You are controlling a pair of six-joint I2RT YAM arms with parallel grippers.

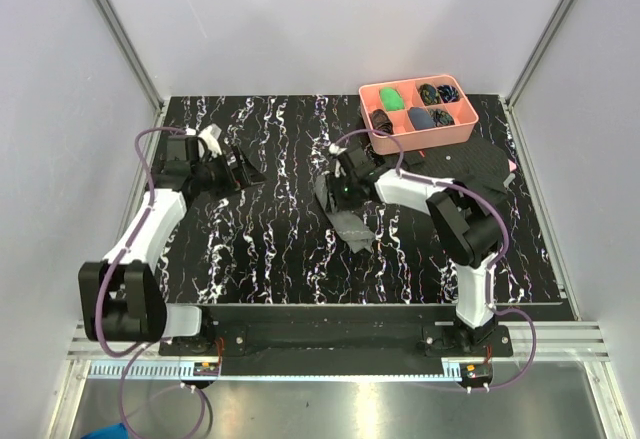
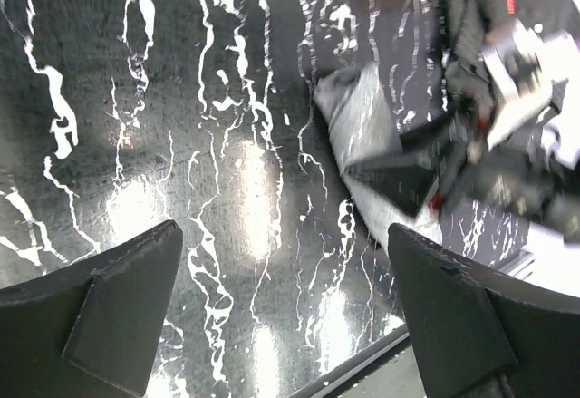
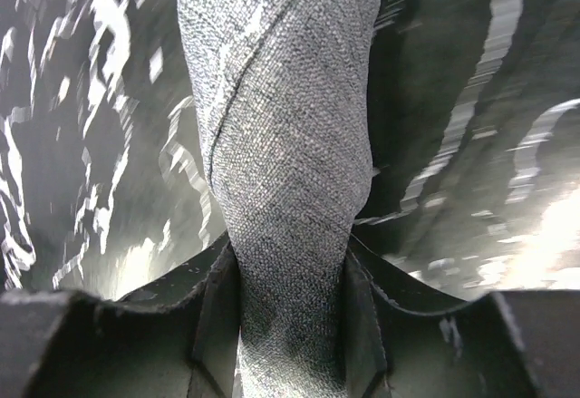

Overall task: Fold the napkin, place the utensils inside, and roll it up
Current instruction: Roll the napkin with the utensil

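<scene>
Black tabletop (image 1: pixel 260 249) with white marble-like veining, enclosed left, back and right by plain pale grey wall panels (image 1: pixel 330 19) set in aluminium frame posts (image 1: pixel 118 34), slotted aluminium rail (image 1: pixel 330 340) along the near edge; light throws bright glare patches (image 2: pixel 258 189) on the glossy surface.

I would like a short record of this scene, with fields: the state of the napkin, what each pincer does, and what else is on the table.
napkin: grey, rolled into a bundle, near the middle of the table
right pincer: opening around one end of the napkin
left pincer: open, holds nothing, over the left rear of the table
utensils: not visible in any view
tray: pink, with compartments, at the rear right
black cloth: flat, just in front of the tray
</scene>
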